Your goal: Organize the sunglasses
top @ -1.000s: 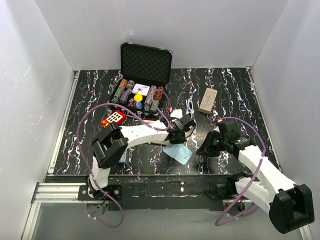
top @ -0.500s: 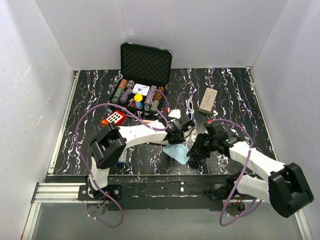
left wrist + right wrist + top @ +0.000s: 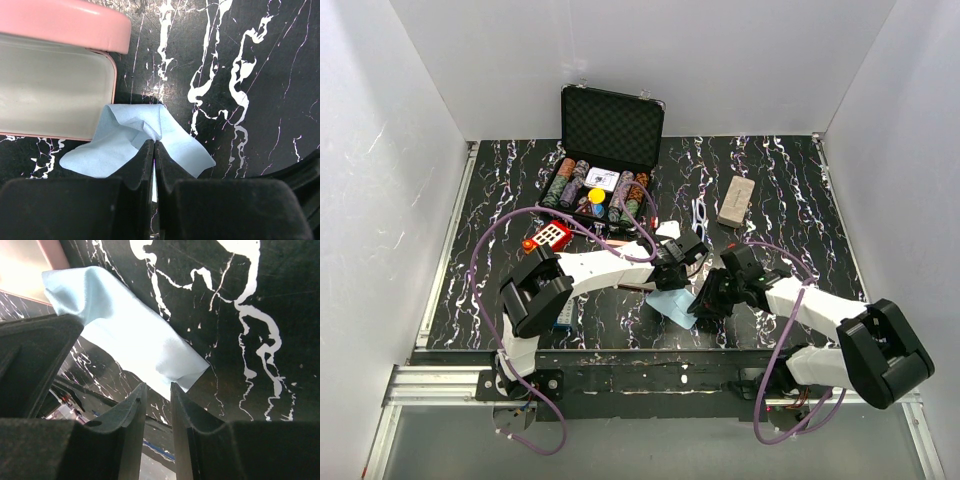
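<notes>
Left claw (image 3: 153,146) pinching blue cloth (image 3: 119,136) (black marbled table (image 3: 270,60)), white walls (image 3: 750,70)

A chip case (image 3: 610,150) stands open at the back middle of the table (image 3: 790,170). To its right lie the sunglasses (image 3: 701,212), with a tan block (image 3: 735,202) just beyond. Nearer the front, a cloth (image 3: 676,306) lies just beside an open glasses case (image 3: 50,90).

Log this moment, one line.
left pincer: shut on blue cloth | right pincer: open beside cloth | pink case: open | white sunglasses: untouched
</notes>
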You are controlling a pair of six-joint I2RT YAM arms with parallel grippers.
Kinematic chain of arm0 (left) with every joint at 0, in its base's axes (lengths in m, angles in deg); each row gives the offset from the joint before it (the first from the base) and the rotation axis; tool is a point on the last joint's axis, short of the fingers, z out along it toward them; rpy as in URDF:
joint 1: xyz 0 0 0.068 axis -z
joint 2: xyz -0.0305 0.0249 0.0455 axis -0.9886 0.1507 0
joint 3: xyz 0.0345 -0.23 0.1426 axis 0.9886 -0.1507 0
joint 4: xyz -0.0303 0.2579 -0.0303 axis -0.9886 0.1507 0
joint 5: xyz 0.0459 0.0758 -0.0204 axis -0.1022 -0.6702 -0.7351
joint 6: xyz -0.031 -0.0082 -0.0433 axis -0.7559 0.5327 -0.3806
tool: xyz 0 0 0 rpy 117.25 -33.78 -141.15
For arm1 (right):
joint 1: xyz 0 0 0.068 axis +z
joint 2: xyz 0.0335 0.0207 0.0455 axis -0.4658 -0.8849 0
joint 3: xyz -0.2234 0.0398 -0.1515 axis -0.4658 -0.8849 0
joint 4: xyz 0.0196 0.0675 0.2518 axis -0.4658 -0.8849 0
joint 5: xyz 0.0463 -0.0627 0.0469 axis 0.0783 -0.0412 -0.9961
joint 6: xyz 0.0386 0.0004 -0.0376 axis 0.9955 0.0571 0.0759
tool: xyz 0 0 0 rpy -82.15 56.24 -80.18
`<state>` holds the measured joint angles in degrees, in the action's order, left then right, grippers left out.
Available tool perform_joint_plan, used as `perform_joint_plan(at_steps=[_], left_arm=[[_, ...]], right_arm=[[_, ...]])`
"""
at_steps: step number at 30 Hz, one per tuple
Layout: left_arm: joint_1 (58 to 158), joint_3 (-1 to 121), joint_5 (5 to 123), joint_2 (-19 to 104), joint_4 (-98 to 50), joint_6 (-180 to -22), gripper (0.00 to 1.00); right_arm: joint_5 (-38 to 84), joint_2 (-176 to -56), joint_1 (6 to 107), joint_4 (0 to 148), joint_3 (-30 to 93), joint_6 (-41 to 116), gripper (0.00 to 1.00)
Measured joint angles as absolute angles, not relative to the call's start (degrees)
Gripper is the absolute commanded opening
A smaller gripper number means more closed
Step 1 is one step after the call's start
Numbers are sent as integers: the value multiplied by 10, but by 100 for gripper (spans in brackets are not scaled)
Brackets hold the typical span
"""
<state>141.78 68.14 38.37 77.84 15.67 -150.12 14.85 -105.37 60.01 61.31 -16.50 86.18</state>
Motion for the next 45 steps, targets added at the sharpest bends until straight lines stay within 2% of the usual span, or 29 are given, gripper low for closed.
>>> perform_joint_plan(at_steps=[9,16,30,45], left_arm=[[1418,681,385,778,156,-1503,0],[1418,681,388,778,156,-1503,0],[1418,673,392,778,155,-1509,0],[1418,672,397,777,154,-1511,0]], right_arm=[[156,-1078,604,627,-171,876,33],[174,-1078,606,640,-173,893,26],[206,-1076,606,650,-173,910,23],[203,-1075,606,670,-172,909,30]])
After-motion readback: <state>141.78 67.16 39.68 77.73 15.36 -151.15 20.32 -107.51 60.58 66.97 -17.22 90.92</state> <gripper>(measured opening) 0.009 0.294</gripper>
